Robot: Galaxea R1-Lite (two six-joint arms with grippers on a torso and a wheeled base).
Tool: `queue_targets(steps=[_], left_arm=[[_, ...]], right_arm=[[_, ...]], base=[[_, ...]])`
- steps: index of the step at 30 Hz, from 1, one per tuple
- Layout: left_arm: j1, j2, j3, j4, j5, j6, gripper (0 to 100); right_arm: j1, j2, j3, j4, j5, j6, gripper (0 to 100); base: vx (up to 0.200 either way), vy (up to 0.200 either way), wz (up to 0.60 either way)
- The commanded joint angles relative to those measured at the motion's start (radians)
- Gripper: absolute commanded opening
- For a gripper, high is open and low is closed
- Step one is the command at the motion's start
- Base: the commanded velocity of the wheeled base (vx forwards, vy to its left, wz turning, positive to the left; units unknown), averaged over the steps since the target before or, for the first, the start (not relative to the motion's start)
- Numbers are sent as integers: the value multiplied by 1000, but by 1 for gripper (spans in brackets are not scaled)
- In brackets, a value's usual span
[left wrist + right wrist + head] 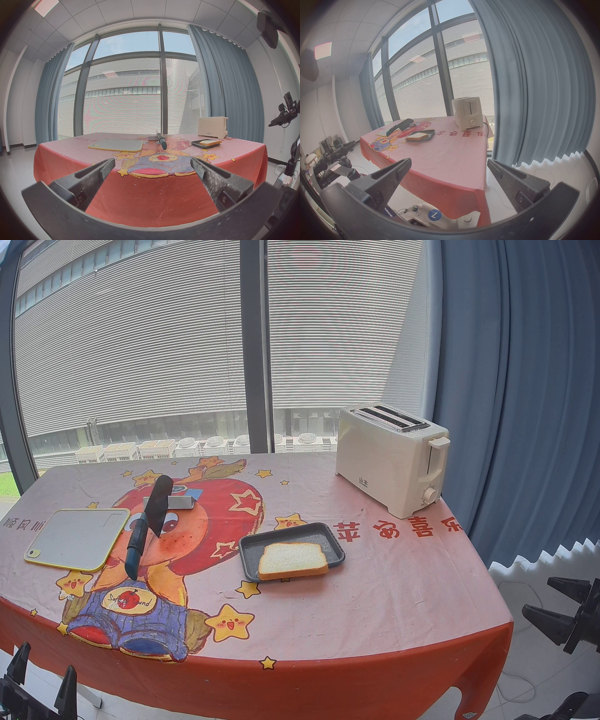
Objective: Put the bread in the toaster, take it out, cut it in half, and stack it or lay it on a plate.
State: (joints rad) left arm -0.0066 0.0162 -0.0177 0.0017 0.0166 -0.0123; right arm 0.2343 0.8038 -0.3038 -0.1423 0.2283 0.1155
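Where the rectangular tray (300,534) lies, square bread (292,560) rests flat

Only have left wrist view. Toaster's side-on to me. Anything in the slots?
Observer: No. In the head view both slots on top of the toaster are empty.
Operator: Lever position?
Observer: The lever is up, at the top of its track on the toaster's right end, above a round knob.
Operator: Right gripper state?
Observer: The right gripper is open and holds nothing. It is low, off the right corner of the table.
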Motion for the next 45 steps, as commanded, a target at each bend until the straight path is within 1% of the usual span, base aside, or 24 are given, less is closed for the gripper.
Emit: queue_targets(steps=[1, 4, 6, 12, 13, 14, 16, 17, 18, 19, 20, 24, 27, 29, 31, 33, 34, 35, 36, 37, 38, 39, 43, 45], left_arm=[[0, -12, 18, 0, 0, 0, 100], [0, -12, 18, 0, 0, -1, 100], [0, -12, 18, 0, 0, -1, 100], [0, -12, 18, 0, 0, 0, 100], [0, -12, 18, 0, 0, 0, 100], [0, -12, 18, 0, 0, 0, 100], [0, -12, 18, 0, 0, -1, 100], [0, -13, 18, 0, 0, 0, 100], [0, -12, 18, 0, 0, 0, 100], [0, -13, 18, 0, 0, 0, 100], [0, -12, 18, 0, 0, 0, 100], [0, -12, 18, 0, 0, -1, 100], [0, -12, 18, 0, 0, -1, 100], [0, -12, 18, 0, 0, -1, 100], [0, -12, 18, 0, 0, 0, 100], [0, -12, 18, 0, 0, 0, 100], [0, -12, 18, 0, 0, 0, 100], [0, -13, 18, 0, 0, 0, 100], [0, -13, 18, 0, 0, 0, 100], [0, -12, 18, 0, 0, 0, 100], [0, -12, 18, 0, 0, 0, 100], [0, -12, 18, 0, 0, -1, 100], [0, -12, 18, 0, 0, -1, 100], [0, -12, 18, 0, 0, -1, 100]], right_arm=[[31, 23, 0, 0, 0, 21, 100], [54, 41, -3, -2, 0, 64, 100], [65, 58, -5, -6, 2, 102, 100], [100, 103, -8, -77, 0, 210, 100], [100, 103, -8, -77, 0, 210, 100], [119, 118, -8, -94, 0, 251, 100], [134, 132, -8, -106, 0, 285, 100], [139, 133, -8, -109, 2, 291, 100], [149, 144, -8, -117, 2, 319, 100], [154, 149, -8, -120, 2, 334, 100], [155, 150, -8, -120, 2, 339, 100], [165, 186, -8, -152, 5, 421, 100], [169, 196, -6, -169, 6, 446, 100], [188, 204, -6, -177, 6, 477, 100], [195, 206, -6, -177, 6, 489, 100], [217, 206, -6, -177, 6, 520, 100], [220, 206, -6, -177, 6, 523, 100], [234, 206, -8, -177, 6, 547, 100], [234, 206, -8, -177, 6, 547, 100], [243, 206, -11, -178, 8, 567, 100], [243, 206, -11, -178, 8, 567, 100], [261, 206, -20, -178, 8, 601, 100], [292, 207, -35, -177, 8, 688, 100], [309, 207, -55, -177, 23, 747, 100]], base=[[0, 0, 0], [0, 0, 0], [0, 0, 0], [0, 0, 0], [0, 0, 0], [0, 0, 0], [0, 0, 0], [0, 0, 0], [0, 0, 0], [0, 0, 0], [0, 0, 0], [0, 0, 0], [0, 0, 0], [0, 0, 0], [0, 0, 0], [0, 0, 0], [0, 0, 0], [0, 0, 0], [0, 0, 0], [0, 0, 0], [0, 0, 0], [0, 0, 0], [0, 0, 0], [0, 0, 0]])
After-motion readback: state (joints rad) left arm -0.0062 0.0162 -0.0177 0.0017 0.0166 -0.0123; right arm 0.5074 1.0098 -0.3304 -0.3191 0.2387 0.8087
